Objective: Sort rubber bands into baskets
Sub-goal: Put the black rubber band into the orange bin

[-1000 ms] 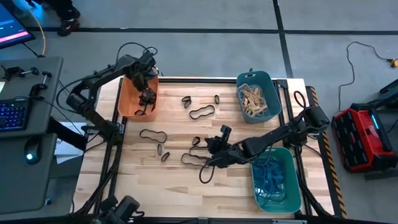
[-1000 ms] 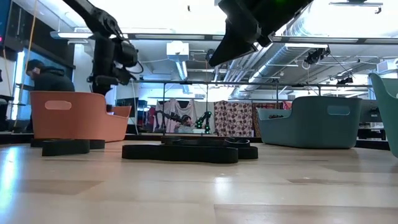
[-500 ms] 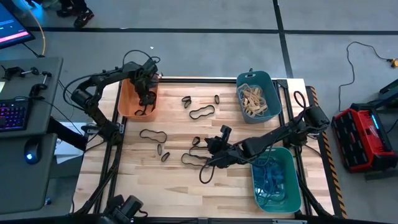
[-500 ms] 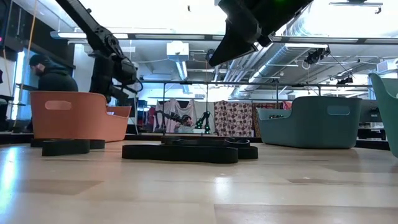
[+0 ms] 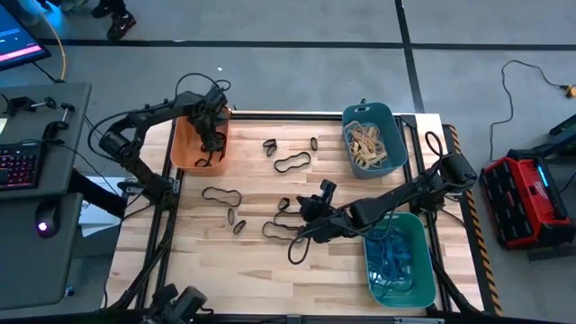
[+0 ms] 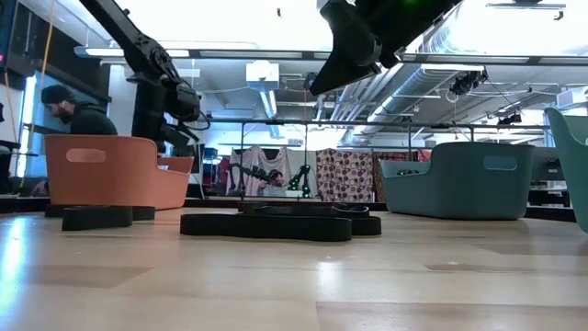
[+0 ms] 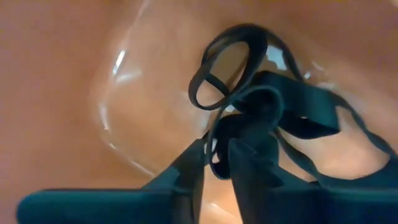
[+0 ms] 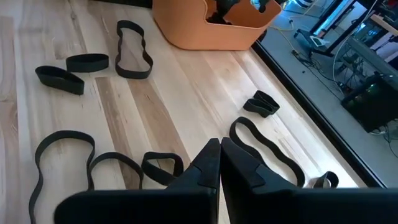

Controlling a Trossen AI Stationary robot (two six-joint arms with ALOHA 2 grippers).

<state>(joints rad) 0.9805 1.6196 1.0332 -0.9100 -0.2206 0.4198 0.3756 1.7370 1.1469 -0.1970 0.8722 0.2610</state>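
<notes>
1. The loose black rubber bands [image 5: 291, 163] lie flat on the tabletop [image 5: 270, 279]; the largest one near the far edge runs its long axis roughly left to right, and another long loop [image 5: 221, 194] sits nearer the left side, also stretched sideways.
2. Smaller black loops lie scattered in the middle, near the right end effector [image 5: 297, 236].
3. The orange basket [image 5: 183, 148] stands at the far left corner and holds several black bands [image 7: 227, 65] piled against its wall.
4. The dark teal basket [image 5: 389, 118] at the far right holds tan bands [image 5: 366, 144].
5. The green basket [image 5: 421, 270] at the near right holds blue bands [image 5: 389, 261].
6. The left arm reaches over the orange basket with its left end effector [image 5: 211, 139] pointing down inside it; in the left wrist view its fingers [image 7: 189, 174] stand slightly apart with black bands lying between and around them.
7. The right arm stretches low from the right side toward the middle of the tabletop; its fingers [image 8: 208, 167] are pressed together, hovering above the loose bands with nothing between them.
</notes>
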